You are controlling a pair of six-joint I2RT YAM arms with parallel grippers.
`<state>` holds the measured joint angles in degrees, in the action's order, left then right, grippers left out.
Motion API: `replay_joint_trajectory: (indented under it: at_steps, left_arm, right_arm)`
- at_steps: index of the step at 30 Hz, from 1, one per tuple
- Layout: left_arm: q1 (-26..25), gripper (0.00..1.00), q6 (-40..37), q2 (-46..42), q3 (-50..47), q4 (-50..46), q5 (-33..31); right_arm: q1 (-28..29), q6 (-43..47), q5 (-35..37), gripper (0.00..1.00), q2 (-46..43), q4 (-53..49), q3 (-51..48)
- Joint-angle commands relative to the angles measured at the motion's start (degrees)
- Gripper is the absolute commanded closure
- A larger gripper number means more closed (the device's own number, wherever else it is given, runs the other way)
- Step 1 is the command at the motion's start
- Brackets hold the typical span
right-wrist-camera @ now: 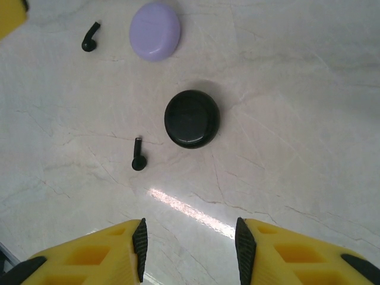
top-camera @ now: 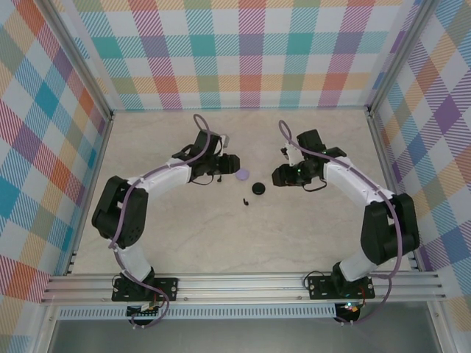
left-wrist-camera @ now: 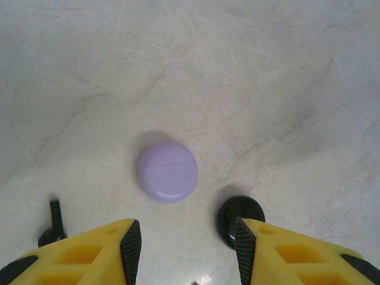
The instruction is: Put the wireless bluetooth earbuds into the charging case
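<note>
Two round charging cases lie mid-table with their lids down: a lilac case (top-camera: pixel 242 175) (left-wrist-camera: pixel 168 172) (right-wrist-camera: pixel 155 31) and a black case (top-camera: pixel 258 188) (right-wrist-camera: pixel 192 119) (left-wrist-camera: pixel 240 209). One black earbud (top-camera: pixel 245 200) (right-wrist-camera: pixel 138 155) lies just in front of the black case. A second black earbud (right-wrist-camera: pixel 90 38) (left-wrist-camera: pixel 54 221) lies left of the lilac case. My left gripper (top-camera: pixel 231 168) (left-wrist-camera: pixel 187 243) hovers open just short of the lilac case, and its right finger covers part of the black case. My right gripper (top-camera: pixel 278 176) (right-wrist-camera: pixel 189 243) hangs open to the right of the black case. Neither gripper holds anything.
The pale marble tabletop (top-camera: pixel 235 243) is bare around the cases. Checked walls (top-camera: pixel 250 51) close the back and both sides, and a metal rail (top-camera: pixel 243 283) runs along the near edge. A yellow finger of the left gripper (right-wrist-camera: pixel 9 15) pokes into the right wrist view's top left corner.
</note>
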<state>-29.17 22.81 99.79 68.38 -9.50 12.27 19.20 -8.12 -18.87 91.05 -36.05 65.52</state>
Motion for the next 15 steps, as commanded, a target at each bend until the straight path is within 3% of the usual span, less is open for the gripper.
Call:
replay_joint_trajectory:
  at_steps: [1, 7, 15]
  left_arm:
    - [-0.61, 0.51, 9.17, -4.07, -2.24, -1.7, -2.01]
    - [-3.26, 0.51, 18.89, 0.16, -1.44, -0.81, 3.21]
    - [-6.16, 0.52, 21.87, 6.93, 2.1, -0.88, 4.52]
  right_arm:
    - [-0.04, -1.28, -3.04, 0.54, 3.64, 0.85, 1.55]
    - [-0.04, -0.89, -4.9, 0.55, 11.85, -0.83, 7.64]
    - [-0.04, -0.93, -6.06, 0.61, 24.05, -5.29, 19.35]
